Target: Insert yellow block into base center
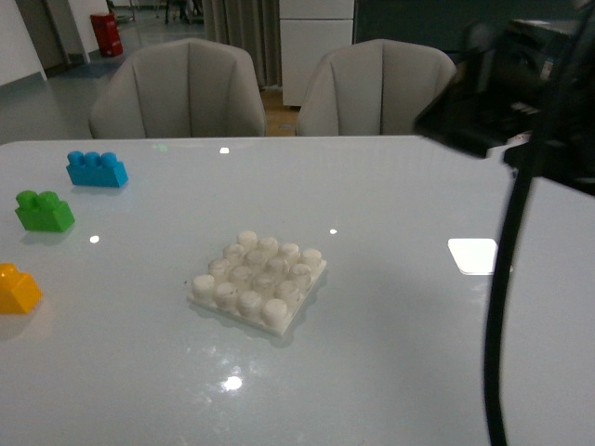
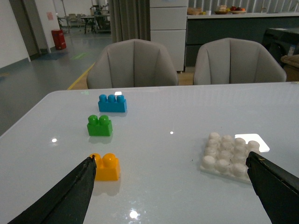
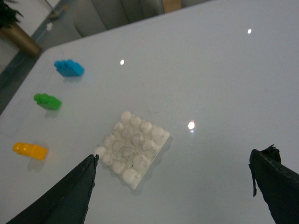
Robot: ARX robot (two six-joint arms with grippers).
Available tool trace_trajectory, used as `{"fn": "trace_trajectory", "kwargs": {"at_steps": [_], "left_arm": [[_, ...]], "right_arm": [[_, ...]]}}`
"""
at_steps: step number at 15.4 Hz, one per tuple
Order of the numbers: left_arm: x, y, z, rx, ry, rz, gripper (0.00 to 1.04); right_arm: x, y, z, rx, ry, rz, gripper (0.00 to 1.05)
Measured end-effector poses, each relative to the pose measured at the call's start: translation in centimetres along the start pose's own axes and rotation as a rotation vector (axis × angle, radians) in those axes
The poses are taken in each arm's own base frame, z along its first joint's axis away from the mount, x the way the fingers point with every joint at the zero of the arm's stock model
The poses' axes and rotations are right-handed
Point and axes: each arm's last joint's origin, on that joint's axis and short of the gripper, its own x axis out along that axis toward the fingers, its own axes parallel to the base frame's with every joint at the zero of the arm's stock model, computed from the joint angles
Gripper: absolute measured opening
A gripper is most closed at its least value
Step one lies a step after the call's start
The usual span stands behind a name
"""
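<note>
Left claw (image 2: pixel 170 157): jaws spread wide, nothing held, hanging over the table (image 1: pixel 372 186). Right claw (image 3: pixel 174 154): also wide apart and empty, the base (image 1: pixel 258 281) in sight between its fingers. Base lies flat, every stud bare. Yellow block (image 1: pixel 17 289) sits well left of the base, studs up, touching nothing. Green brick (image 1: pixel 44 211) and blue brick (image 1: pixel 96 169) also left of the base, farther back. White patch (image 1: pixel 472 255) right of the base.

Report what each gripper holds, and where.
Nothing. Left gripper and right gripper are open and empty; the small yellow plastic brick lies loose on the white table.
</note>
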Motion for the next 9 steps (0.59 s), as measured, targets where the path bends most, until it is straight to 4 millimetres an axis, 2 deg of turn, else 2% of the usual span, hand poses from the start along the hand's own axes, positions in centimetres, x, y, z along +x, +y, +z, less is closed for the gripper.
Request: {"fn": "trace_trajectory", "kwargs": {"at_steps": [3,5,6,7,8,9], "left_arm": [[0.0,0.0,0.0,0.000,0.000,0.000,0.98],[0.0,0.0,0.0,0.000,0.000,0.000,0.98],[0.0,0.0,0.0,0.000,0.000,0.000,0.98],[0.0,0.0,0.0,0.000,0.000,0.000,0.98],[0.0,0.0,0.0,0.000,0.000,0.000,0.98],[0.0,0.0,0.0,0.000,0.000,0.000,0.98]], "right_arm": [[-8.7,-0.5,-0.1,-0.073,-0.206,-0.014,0.98],[-13.2,-1.3,-1.3,-0.115,-0.305,-0.062,0.98],[-15.0,-1.4,-1.4,-0.162,-0.414,-0.130,0.94],[-16.7,-1.7,-2.1,-0.224,-0.479,-0.232,0.81],[-17.8,-2.7,-3.6,-0.264,-0.485,-0.313,0.68],[-18.1,-3.2,-5.0,-0.281,-0.480,-0.351,0.55]]}}
